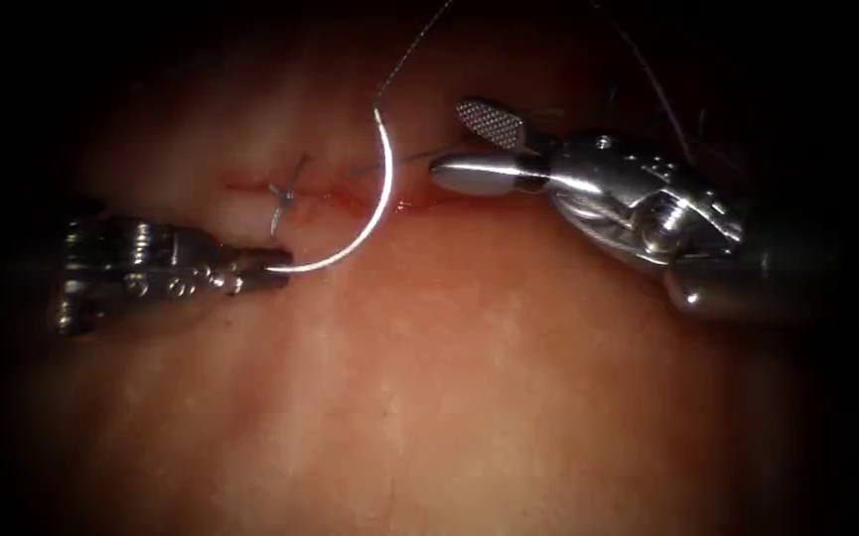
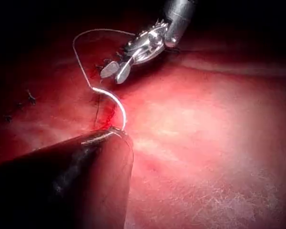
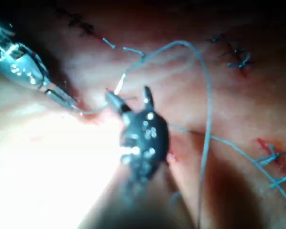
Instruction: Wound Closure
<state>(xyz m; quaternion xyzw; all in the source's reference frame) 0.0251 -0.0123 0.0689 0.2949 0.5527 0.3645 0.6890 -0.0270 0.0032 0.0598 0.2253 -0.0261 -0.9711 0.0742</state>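
Observation:
The curved needle [image 1: 377, 213] is held near its pointed end by my left tool [image 1: 275, 266], whose jaws are shut on it. From there it arcs up across the cut [image 1: 429, 201] and looks free of the tissue [image 1: 469, 377]. Thread [image 1: 411, 45] runs from the needle's upper end toward the top of the endoscope view. My right tool [image 1: 447, 139] stands open just right of the needle, over the cut, holding nothing. In the left wrist view the needle [image 2: 115, 102] rises from my left tool [image 2: 117, 131] toward the open right tool [image 2: 115, 71].
A tied stitch [image 1: 285, 194] with cut thread ends sits on the cut, left of the needle. Red fluid [image 1: 364, 201] lines the cut beneath the needle. More stitches [image 3: 238, 57] and a long loop of thread [image 3: 207, 95] lie on the tissue in the right wrist view.

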